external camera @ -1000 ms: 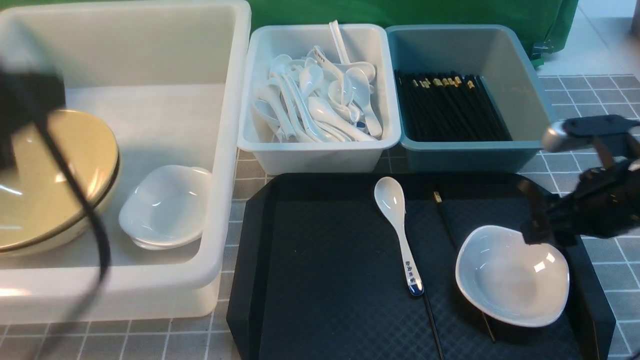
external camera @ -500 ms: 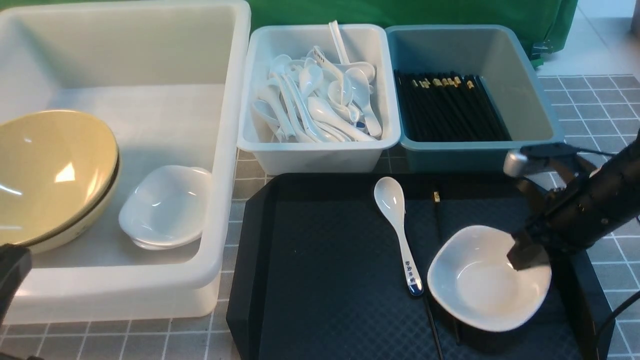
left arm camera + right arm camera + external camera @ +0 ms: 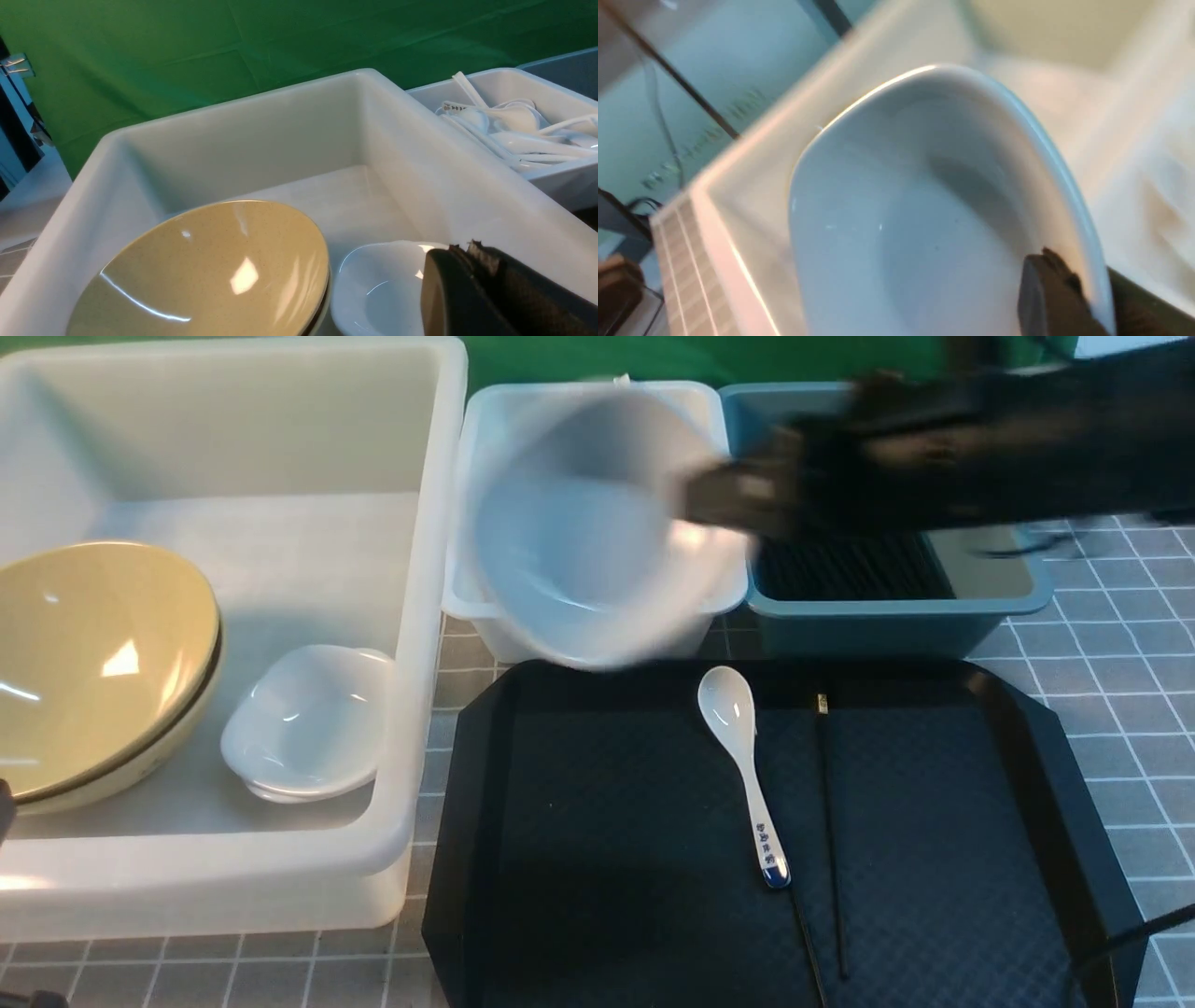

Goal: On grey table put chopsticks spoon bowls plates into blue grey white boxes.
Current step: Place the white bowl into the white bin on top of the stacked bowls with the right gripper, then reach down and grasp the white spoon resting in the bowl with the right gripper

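My right gripper is shut on the rim of a white plate and holds it in the air, blurred, above the small pale grey-white box. In the right wrist view its jaws pinch the plate's rim. A white spoon and black chopsticks lie on the black tray. The large white box holds tan bowls and white plates. My left gripper is shut and empty, near the box's front wall beside those plates.
The blue-grey box holds several black chopsticks. The pale box holds several white spoons. The grey table shows to the right of the tray. A green cloth hangs behind the boxes.
My right gripper has lifted the white plate off the black tray and swung it up and to the left over the pale box. My left arm has drawn back out of the front view.
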`<action>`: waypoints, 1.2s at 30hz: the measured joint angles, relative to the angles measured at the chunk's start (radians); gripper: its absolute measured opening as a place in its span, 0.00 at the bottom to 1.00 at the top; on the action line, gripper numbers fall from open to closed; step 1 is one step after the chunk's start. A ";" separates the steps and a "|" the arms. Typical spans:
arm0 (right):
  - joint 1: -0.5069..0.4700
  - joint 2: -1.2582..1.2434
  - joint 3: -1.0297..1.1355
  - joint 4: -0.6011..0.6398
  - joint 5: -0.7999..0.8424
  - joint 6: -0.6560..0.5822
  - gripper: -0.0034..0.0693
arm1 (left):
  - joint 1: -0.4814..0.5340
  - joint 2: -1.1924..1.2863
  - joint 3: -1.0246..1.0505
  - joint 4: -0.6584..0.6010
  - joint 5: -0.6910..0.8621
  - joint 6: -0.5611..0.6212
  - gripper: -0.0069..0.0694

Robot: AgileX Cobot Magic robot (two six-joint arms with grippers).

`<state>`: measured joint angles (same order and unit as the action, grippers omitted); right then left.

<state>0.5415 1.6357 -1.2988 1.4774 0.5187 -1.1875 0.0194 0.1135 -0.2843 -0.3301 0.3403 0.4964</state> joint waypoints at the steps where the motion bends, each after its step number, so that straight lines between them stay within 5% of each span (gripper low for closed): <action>1: 0.042 0.037 -0.033 0.030 -0.059 -0.058 0.13 | 0.000 0.000 0.000 0.000 -0.001 -0.001 0.08; 6: 0.210 0.231 -0.219 0.038 -0.365 -0.140 0.13 | 0.000 0.000 0.000 -0.001 -0.001 -0.002 0.08; 15: 0.347 0.457 -0.372 0.083 -0.736 -0.362 0.14 | 0.000 0.000 0.000 -0.002 -0.001 -0.002 0.08; 21: 0.361 0.488 -0.378 0.254 -0.722 -0.460 0.20 | 0.000 0.000 0.000 -0.002 0.000 -0.002 0.08; 29: 0.373 0.458 -0.375 0.272 -0.800 -0.487 0.60 | 0.000 0.000 0.000 -0.002 0.000 -0.006 0.08; 32: 0.391 0.343 -0.335 0.272 -0.958 -0.669 0.66 | 0.000 0.000 0.000 -0.006 0.000 -0.007 0.08; 36: 0.448 0.142 -0.231 0.272 -1.218 -0.990 0.55 | 0.000 0.000 0.000 -0.027 0.002 -0.039 0.08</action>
<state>0.9899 1.7772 -1.5295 1.7494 -0.6994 -2.1779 0.0194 0.1135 -0.2843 -0.3574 0.3424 0.4569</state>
